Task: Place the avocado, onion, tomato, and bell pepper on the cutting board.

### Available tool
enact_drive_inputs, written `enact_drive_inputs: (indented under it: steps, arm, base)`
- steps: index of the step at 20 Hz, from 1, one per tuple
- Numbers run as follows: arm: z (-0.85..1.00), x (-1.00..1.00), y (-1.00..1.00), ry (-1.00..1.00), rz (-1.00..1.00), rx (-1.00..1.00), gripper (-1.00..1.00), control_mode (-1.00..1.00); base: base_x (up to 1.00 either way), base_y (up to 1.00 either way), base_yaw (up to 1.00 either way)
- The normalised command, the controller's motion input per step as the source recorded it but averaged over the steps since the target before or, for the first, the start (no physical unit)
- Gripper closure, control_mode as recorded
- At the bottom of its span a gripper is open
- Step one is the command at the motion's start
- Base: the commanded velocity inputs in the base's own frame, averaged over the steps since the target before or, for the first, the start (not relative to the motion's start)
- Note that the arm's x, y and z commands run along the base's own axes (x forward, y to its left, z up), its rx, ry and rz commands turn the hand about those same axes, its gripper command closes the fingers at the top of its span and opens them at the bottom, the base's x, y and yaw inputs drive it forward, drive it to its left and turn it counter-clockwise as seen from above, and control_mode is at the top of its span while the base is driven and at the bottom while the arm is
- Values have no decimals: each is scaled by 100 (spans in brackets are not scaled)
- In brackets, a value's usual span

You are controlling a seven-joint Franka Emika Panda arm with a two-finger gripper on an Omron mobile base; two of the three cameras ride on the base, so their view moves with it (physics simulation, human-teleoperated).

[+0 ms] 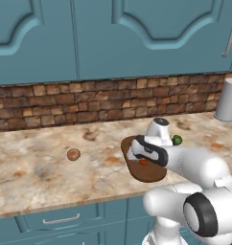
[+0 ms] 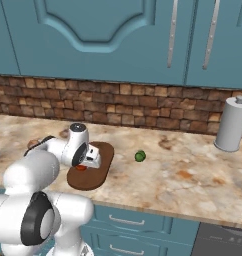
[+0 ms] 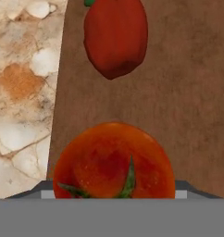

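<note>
Two of the four items already lie on the cutting board [image 1: 149, 173], the dark brown oval at the centre of the left base view, on the mottled counter [image 1: 36, 174]. The white arm [image 1: 194, 165] reaches over the board from the lower right, its gripper [image 1: 143, 160] low above the wood. In the hand view the tomato [image 3: 114, 162] sits at the bottom centre, close under the hand, with the red bell pepper [image 3: 116, 37] above it at the top of the frame, both on the board. The tomato seems to lie between the fingertips, but the tips are hidden, so I cannot tell whether the fingers are clamped on it or apart.

The onion [image 1: 73, 154] rests well left of the board; the avocado [image 2: 140, 156] lies right of it in the right base view. Both are small, light, hard, smooth balls likely to roll, so take each across its widest middle.
</note>
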Motion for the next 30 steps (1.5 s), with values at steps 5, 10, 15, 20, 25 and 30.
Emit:
enact_drive_inputs:
  steps: [5,10,15,20,25,30]
  arm:
    - [-46,1,0,0,0,0,100,-100]
    - [-40,0,0,0,0,0,-100,-100]
    - [-1,-1,0,-1,0,0,-100,-100]
    - [1,0,1,0,0,0,-100,-100]
    - [23,-5,8,-4,0,-3,-100,-100]
    - [60,-13,2,-11,0,-3,-100,-100]
  base:
    - [0,0,0]
    - [0,0,0]
    - [0,0,0]
    - [0,0,0]
    - [0,0,0]
    - [0,0,0]
